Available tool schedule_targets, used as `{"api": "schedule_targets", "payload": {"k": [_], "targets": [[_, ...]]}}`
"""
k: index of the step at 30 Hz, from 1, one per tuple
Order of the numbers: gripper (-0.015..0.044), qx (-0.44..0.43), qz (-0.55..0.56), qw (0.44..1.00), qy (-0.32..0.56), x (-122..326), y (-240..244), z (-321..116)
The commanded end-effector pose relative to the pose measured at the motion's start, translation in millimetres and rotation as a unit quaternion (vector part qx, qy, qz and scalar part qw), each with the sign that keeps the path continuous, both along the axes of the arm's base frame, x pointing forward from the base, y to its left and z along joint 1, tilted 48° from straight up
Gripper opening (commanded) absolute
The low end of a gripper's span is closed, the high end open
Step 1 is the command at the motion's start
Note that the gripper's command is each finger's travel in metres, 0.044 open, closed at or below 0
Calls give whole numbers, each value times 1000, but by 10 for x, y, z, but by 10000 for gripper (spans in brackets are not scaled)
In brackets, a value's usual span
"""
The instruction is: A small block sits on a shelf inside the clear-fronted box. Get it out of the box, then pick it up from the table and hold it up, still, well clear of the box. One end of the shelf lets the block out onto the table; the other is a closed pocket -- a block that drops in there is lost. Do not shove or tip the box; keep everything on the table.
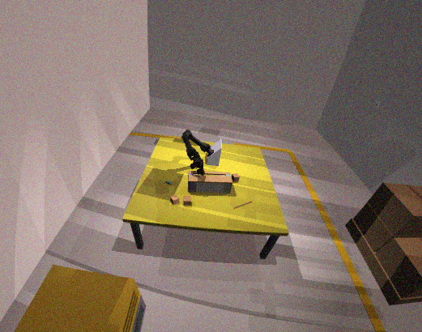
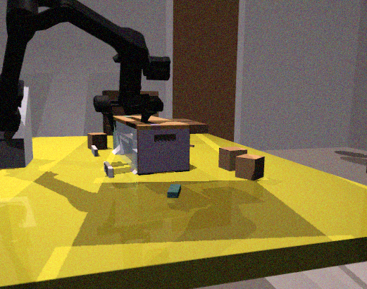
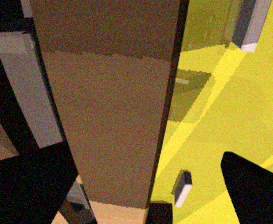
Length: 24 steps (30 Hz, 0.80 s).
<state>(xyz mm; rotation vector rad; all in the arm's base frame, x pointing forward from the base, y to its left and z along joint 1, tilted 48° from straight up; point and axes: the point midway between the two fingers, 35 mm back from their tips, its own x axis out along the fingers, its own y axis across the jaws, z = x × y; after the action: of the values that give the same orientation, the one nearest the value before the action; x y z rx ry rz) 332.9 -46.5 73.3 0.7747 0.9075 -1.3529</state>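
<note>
The box stands upright, with a brown slotted top and a clear front. My gripper is open and empty, pointing down at the box top. One finger is at the slot in the top; the other is beyond the front edge, beside the clear front. A small teal block lies on the table outside the box, away from the gripper. I cannot make out a block on the shelf inside; the top and the dark finger hide much of the interior.
Two brown cubes stand behind the box. Another cube is near its far end. A thin stick lies on the table. Small white-grey pieces stand before the clear front.
</note>
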Motion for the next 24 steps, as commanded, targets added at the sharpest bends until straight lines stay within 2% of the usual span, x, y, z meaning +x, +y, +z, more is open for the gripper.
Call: {"api": "schedule_targets", "payload": {"k": [1, 8, 12, 24], "targets": [[400, -3, 0, 1000, 3, -16, -59, -51], [400, -4, 0, 1000, 3, -25, -142, -125], [400, -1, 0, 1000, 0, -8, -88, -98], [400, 0, 0, 1000, 1, -47, 171, -397]]}}
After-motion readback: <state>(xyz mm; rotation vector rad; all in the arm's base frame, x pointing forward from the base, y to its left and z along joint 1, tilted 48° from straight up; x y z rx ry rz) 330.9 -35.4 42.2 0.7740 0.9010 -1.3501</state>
